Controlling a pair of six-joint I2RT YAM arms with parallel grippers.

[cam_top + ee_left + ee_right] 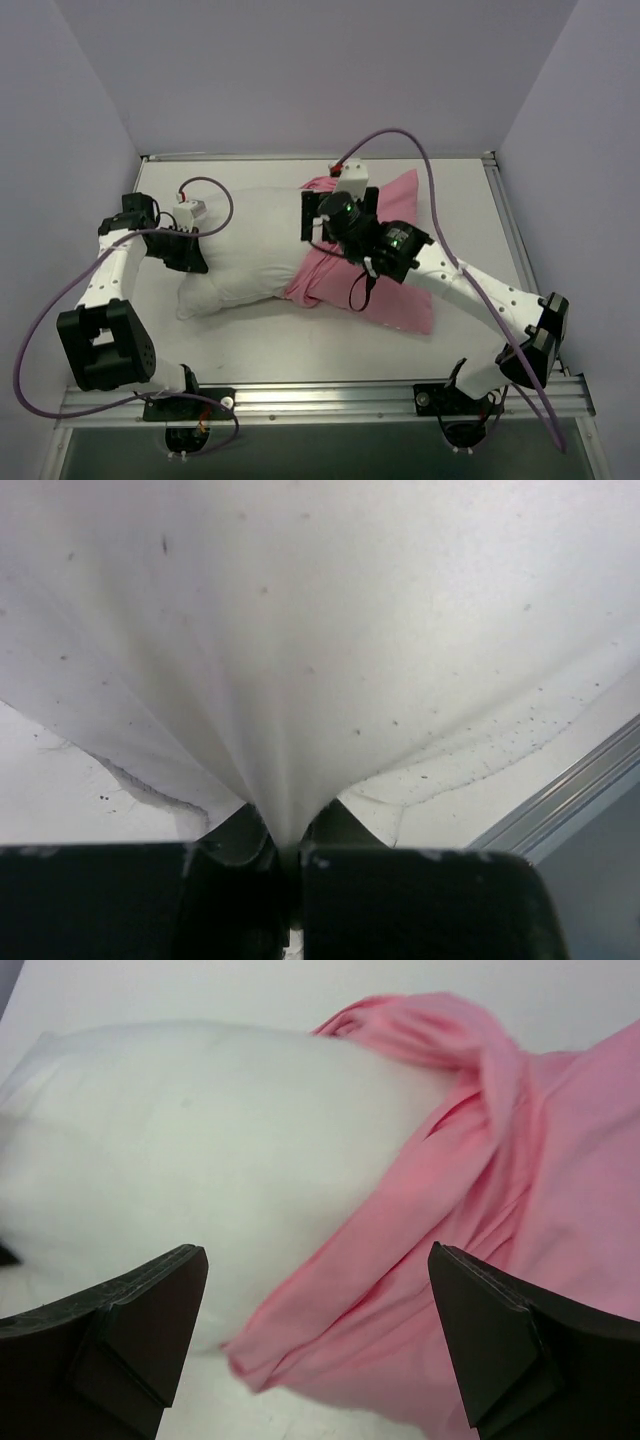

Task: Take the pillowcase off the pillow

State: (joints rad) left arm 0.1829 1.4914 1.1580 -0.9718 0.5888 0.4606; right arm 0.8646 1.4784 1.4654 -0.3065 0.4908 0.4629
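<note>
White cloth of the pillow is pinched between the closed jaws of the left gripper. The fabric draws into tight folds that fan out from the nip. In the top view this grip sits at the pillow's left end.

The right gripper has its jaws spread wide and grips nothing. Its dark fingers stand over the line where pink cloth meets white.

The pillow is plump, plain and white, with faint specks on its surface. Its left and middle portions are bare.

The pillowcase is thin pink fabric with a slight sheen. It is bunched in folds round the pillow's right end, and its slack remainder spreads flat toward the right.

Both items lie across the middle of the white table. A metal rail runs along the near edge. Pale lilac walls enclose the table at the left, right and far sides.
</note>
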